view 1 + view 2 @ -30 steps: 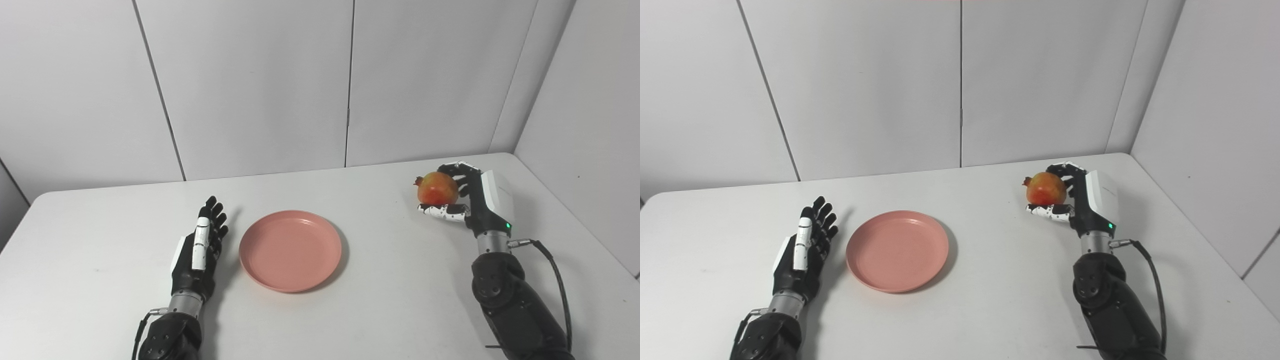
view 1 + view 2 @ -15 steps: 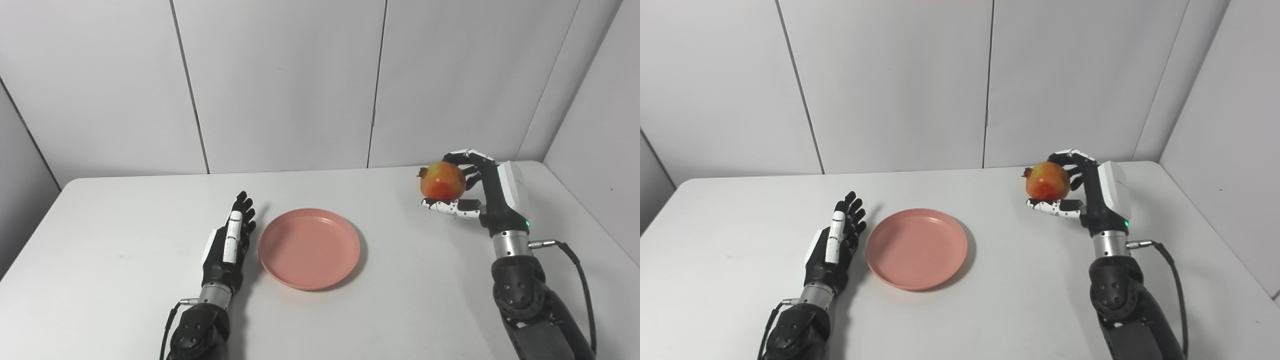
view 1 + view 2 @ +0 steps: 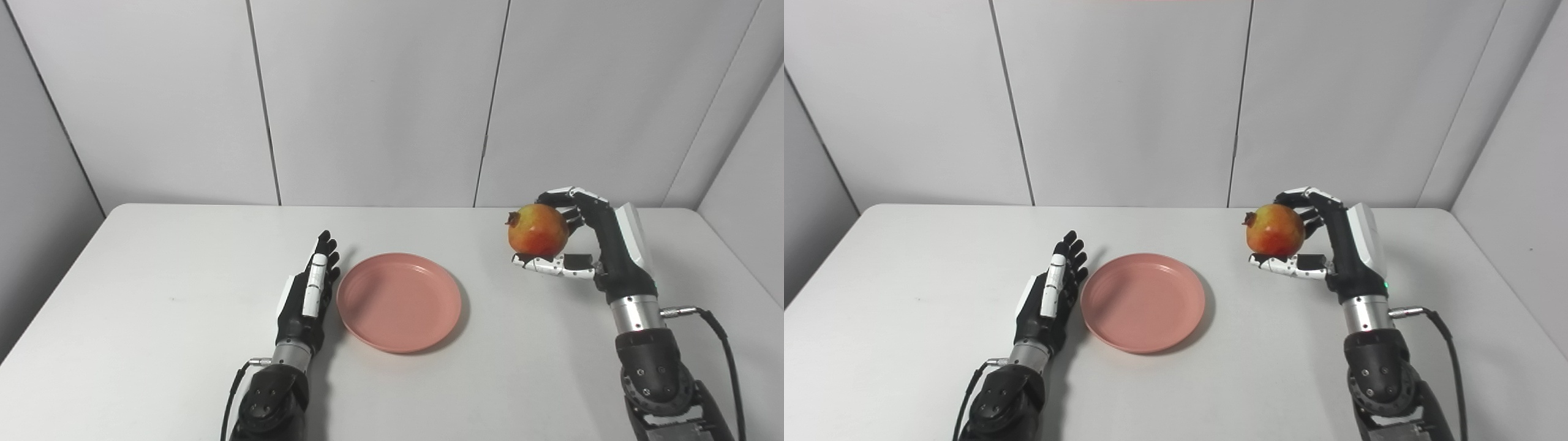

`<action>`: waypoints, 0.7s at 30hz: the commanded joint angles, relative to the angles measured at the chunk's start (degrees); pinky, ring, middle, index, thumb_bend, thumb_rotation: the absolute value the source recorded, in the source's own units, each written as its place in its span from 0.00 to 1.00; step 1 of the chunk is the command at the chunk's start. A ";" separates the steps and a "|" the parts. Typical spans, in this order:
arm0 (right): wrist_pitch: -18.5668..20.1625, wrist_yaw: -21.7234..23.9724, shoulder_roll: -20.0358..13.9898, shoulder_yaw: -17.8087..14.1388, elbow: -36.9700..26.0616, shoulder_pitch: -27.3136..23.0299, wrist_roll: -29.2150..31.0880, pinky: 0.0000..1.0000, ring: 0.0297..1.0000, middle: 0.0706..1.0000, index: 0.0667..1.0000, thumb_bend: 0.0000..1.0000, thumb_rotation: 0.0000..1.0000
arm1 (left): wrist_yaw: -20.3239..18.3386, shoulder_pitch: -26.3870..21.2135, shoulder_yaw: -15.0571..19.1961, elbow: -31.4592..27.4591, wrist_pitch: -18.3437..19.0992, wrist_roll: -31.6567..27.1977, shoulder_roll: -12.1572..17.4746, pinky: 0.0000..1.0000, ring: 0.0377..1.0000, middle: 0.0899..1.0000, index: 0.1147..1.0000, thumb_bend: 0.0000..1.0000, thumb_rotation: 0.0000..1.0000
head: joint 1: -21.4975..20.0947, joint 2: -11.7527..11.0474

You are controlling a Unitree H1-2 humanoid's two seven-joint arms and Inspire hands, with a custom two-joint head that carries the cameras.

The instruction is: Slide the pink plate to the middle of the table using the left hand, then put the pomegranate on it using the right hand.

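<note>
Matt pink plate (image 3: pixel 399 303); smooth white table (image 3: pixel 153 306); glossy pomegranate (image 3: pixel 538 230).

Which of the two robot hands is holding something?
The right hand: its fingers wrap the red-orange round pomegranate. The left hand rests open beside the pink round plate.

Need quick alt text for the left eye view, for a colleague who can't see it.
The right hand holds a pomegranate above the white table, right of an empty pink plate. The left hand, open, rests beside the plate's left rim.
</note>
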 commanded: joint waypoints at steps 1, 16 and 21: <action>-0.85 0.84 -0.45 -0.33 -2.47 -1.67 0.43 0.38 0.43 0.42 0.49 0.52 0.00 | 0.46 -0.99 -0.49 0.43 -1.41 0.56 -0.73 0.99 1.00 1.00 1.00 0.55 1.00 | 0.06 -0.21; -3.58 4.62 3.60 4.56 0.78 -2.70 0.48 0.39 0.42 0.42 0.49 0.52 0.00 | 2.34 -1.32 -1.21 1.03 -1.07 2.73 -1.16 0.99 1.00 1.00 1.00 0.53 1.00 | 0.86 -0.52; -4.06 4.82 5.52 7.44 2.38 -4.12 -1.26 0.40 0.44 0.42 0.49 0.52 0.00 | 2.65 -1.42 -1.20 1.03 -0.95 2.96 -1.06 0.99 1.00 1.00 1.00 0.54 1.00 | 0.81 -0.48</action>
